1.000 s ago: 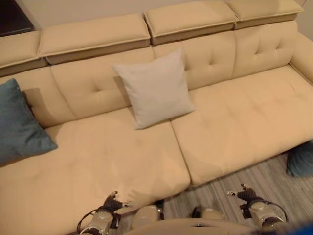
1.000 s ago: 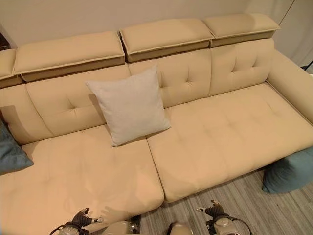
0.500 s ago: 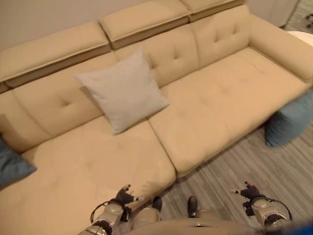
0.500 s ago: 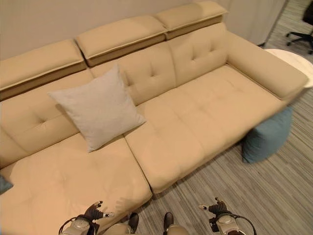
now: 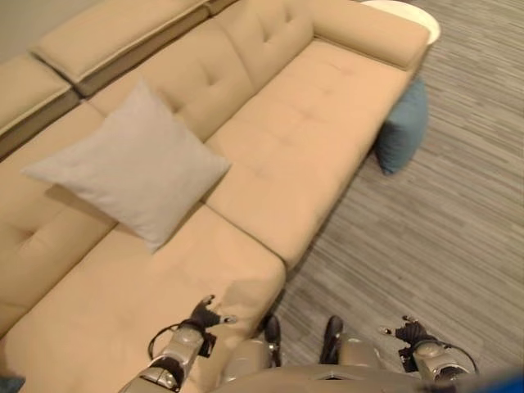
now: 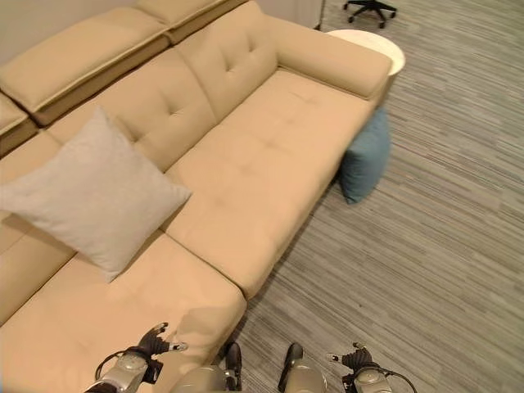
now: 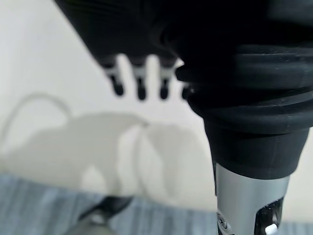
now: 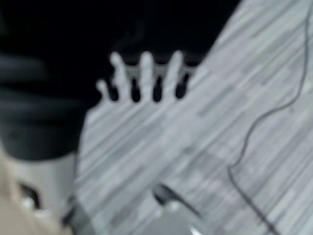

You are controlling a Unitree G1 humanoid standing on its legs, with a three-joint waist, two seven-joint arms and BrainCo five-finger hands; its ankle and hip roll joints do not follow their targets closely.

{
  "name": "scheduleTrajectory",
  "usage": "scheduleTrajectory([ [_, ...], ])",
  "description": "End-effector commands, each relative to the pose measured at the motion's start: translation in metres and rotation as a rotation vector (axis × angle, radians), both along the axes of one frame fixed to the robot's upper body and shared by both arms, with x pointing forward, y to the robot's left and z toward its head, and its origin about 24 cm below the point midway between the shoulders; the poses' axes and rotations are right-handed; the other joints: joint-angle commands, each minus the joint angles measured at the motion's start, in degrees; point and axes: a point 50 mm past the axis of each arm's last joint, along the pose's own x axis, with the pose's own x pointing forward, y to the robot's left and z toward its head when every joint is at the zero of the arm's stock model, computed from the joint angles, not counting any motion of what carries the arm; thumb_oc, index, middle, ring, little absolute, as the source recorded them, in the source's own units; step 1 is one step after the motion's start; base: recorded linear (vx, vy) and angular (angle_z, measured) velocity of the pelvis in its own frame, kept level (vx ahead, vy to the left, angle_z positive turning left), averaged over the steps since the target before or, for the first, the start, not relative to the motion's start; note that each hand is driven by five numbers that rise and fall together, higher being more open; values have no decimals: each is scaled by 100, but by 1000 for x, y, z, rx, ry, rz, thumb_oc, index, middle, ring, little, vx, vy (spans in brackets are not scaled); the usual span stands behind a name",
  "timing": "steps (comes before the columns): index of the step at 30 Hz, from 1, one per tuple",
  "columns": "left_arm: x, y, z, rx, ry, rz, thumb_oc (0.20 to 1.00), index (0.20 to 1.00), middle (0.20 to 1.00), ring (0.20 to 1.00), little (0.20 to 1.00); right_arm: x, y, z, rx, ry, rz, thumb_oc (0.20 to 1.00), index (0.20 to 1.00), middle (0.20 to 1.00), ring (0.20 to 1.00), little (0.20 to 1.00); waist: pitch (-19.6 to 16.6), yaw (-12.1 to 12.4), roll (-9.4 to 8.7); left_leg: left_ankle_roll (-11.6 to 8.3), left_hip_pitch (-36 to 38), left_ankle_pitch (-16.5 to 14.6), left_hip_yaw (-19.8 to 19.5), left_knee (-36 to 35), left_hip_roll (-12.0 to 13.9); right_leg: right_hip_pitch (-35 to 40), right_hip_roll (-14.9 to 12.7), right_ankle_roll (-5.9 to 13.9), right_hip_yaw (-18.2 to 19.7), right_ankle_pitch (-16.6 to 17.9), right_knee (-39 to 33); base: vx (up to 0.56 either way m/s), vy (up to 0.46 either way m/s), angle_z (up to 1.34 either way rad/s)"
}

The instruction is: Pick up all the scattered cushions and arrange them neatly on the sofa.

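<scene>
The grey cushion [image 5: 127, 172] leaned against the sofa [image 5: 278, 147] back, already placed, while the blue cushion [image 6: 365, 155] lay on the floor against the sofa's arm end, awaiting pickup; left robot hand [image 5: 206, 313] and right robot hand [image 5: 411, 332] hung low, fingers relaxed, holding nothing.

Floor [image 6: 442, 221] — grey, striped in fine lines, covering the right and lower part of the head views. Round white side table [image 6: 372, 51] stands at the far end, just past the armrest; its top is partly cut off by the armrest in front of it. Office chair base [image 6: 368, 8] — dark, with castors, on the floor beyond the table at the upper edge, well apart from it.
</scene>
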Motion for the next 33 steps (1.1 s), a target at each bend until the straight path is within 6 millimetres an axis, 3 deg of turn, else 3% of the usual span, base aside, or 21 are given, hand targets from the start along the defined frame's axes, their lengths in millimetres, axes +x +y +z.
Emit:
scheduleTrajectory([
  [1, 2, -2, 0, 11, -9, 1, 1000, 1000, 1000, 1000, 1000, 7, -15, 8, -66, -21, 23, 1000, 1000, 1000, 1000, 1000, -258, 136, -140, -383, -525, -380, -1301, 474, -395, 422, 126, 248, -50, 756, -1258, -91, -165, -79],
  [6, 17, -15, 3, -17, -61, -17, 1000, 1000, 1000, 1000, 1000, 12, -17, 10, -63, -51, 16, 1000, 1000, 1000, 1000, 1000, -186, -49, -100, -549, -488, -309, -1324, 494, -215, 494, 347, 185, 226, 852, -1774, -74, -215, -45],
  [11, 19, -24, 3, -49, -70, -18, 1000, 1000, 1000, 1000, 1000, 5, -20, 9, -58, -45, -39, 1000, 1000, 1000, 1000, 1000, 91, -154, -89, -705, -683, -327, -1544, 1182, -152, 642, 468, 8, 262, 805, -1833, -43, -117, -11],
  [13, 19, -25, 3, -54, -71, -9, 1000, 1000, 1000, 1000, 1000, 3, -20, 8, -55, -44, -52, 1000, 1000, 1000, 1000, 1000, 104, -138, -97, -702, -695, -330, -1702, 1193, -251, 663, 482, 16, 299, 838, -1867, 29, -9, -28],
  [14, 18, -26, 1, -56, -60, -6, 1000, 1000, 1000, 1000, 1000, -4, -20, 6, -51, -29, -79, 1000, 1000, 1000, 1000, 1000, 76, -125, -89, -663, -685, -351, -1998, 1003, -530, 688, 539, 64, 433, 901, -1924, 63, 16, -18],
  [15, 17, -26, 0, -59, -56, 4, 1000, 1000, 1000, 1000, 1000, -4, -20, 6, -51, -28, -86, 1000, 1000, 1000, 1000, 1000, 43, -139, -79, -646, -657, -351, -2062, 884, -575, 684, 553, 85, 489, 902, -1923, 104, 34, -22],
  [19, 14, -25, -1, -51, -38, 3, 1000, 1000, 1000, 1000, 1000, -4, -21, 6, -47, -29, -113, 1000, 1000, 1000, 1000, 1000, -60, -169, -24, -535, -523, -376, -2113, 686, -671, 630, 609, 96, 746, 824, -1703, 103, 71, -58],
  [23, 18, -18, 2, -33, -53, 10, 1000, 1000, 1000, 1000, 1000, 4, -19, 8, -36, -57, -115, 1000, 1000, 1000, 1000, 1000, -16, -181, -13, -446, -308, -380, -1912, 462, -552, 228, 568, 145, 764, 737, -890, 35, 63, -74],
  [24, 19, -15, 3, -26, -59, 15, 1000, 1000, 1000, 1000, 1000, 7, -19, 9, -34, -65, -116, 1000, 1000, 1000, 1000, 1000, 5, -198, -5, -432, -260, -373, -1827, 418, -491, 80, 533, 202, 693, 730, -623, 19, 27, -107],
  [25, 19, -8, 5, -13, -67, 43, 1000, 1000, 1000, 1000, 1000, 9, -17, 8, -29, -67, -116, 1000, 1000, 1000, 1000, 1000, 48, -215, 10, -386, -155, -414, -1615, 350, -373, -217, 373, 340, 328, 783, -166, 50, 11, -114],
  [27, 18, -5, 6, -11, -72, 58, 1000, 1000, 1000, 1000, 1000, 9, -17, 9, -28, -70, -115, 1000, 1000, 1000, 1000, 1000, 56, -216, 7, -375, -91, -461, -1508, 331, -331, -261, 249, 364, 120, 804, -155, 72, -46, -103],
  [28, 14, -1, 5, -10, -63, 76, 1000, 1000, 1000, 1000, 1000, 10, -17, 9, -29, -69, -108, 1000, 1000, 1000, 1000, 1000, 48, -185, -24, -373, -2, -548, -1327, 322, -246, -229, 74, 254, -225, 863, -451, 74, -72, -76],
  [29, 14, -1, 5, -10, -63, 76, 1000, 1000, 1000, 1000, 1000, 10, -17, 9, -29, -69, -108, 1000, 1000, 1000, 1000, 1000, 49, -183, -23, -373, 0, -549, -1326, 321, -245, -227, 75, 254, -224, 864, -452, 132, -123, -65],
  [31, 13, 1, 5, -12, -60, 91, 1000, 1000, 1000, 1000, 1000, 11, -17, 9, -37, -64, -96, 1000, 1000, 1000, 1000, 1000, 76, -150, -29, -393, 127, -636, -1179, 318, -146, -352, -46, 216, -513, 1022, -715, 246, -174, -74],
  [32, 8, 3, 3, -6, -42, 104, 1000, 1000, 1000, 1000, 1000, 8, -17, 8, -43, -45, -91, 1000, 1000, 1000, 1000, 1000, 46, -125, -4, -460, 336, -839, -1121, 323, 12, -405, -113, 303, -730, 1041, -816, 327, -226, -85],
  [33, 6, 4, 2, -1, -34, 102, 1000, 1000, 1000, 1000, 1000, 5, -17, 7, -43, -31, -89, 1000, 1000, 1000, 1000, 1000, 25, -148, -67, -459, 405, -797, -1049, 286, -14, -345, -148, 261, -793, 1162, -984, 353, -240, -54],
])
